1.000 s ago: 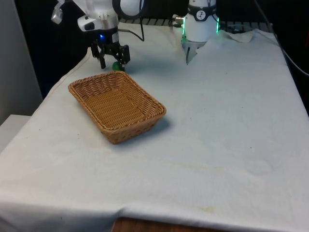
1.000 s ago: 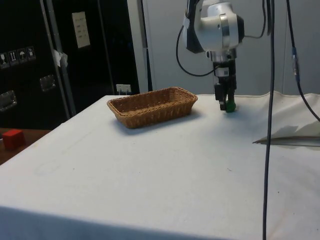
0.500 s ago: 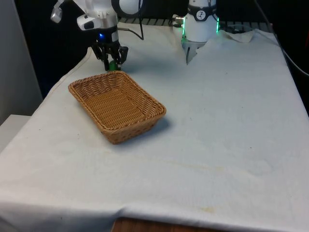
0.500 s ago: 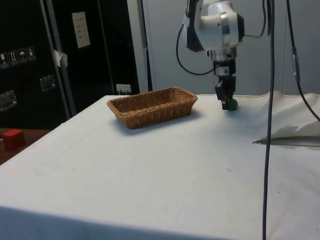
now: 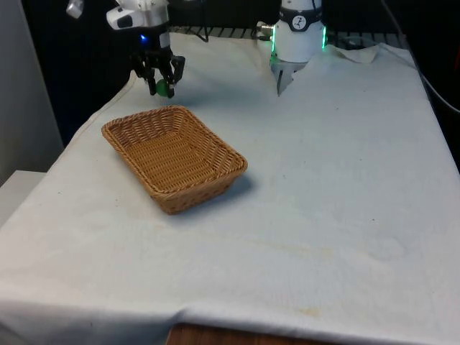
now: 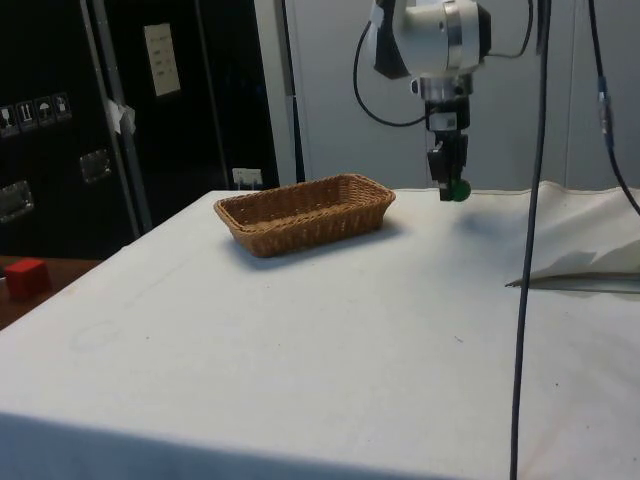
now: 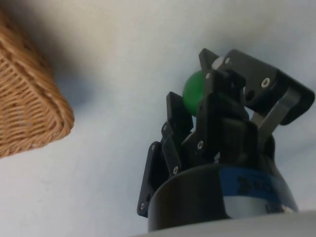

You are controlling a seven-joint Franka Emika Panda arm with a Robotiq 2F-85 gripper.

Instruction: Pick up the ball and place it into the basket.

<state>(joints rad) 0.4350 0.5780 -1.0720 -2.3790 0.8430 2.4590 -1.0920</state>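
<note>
Gripping green ball point(image 5: 162, 88) | claw point(image 5: 161, 85) seemingly airborne | beside basket point(image 5: 175, 156)

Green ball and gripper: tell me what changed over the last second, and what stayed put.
The gripper closed on the green ball, which lay on the white cloth a second ago, and has lifted it clear of the cloth, beyond the basket's far end. The ball now hangs between the fingers. The wicker basket has not shifted, and the ball is not yet over it.
</note>
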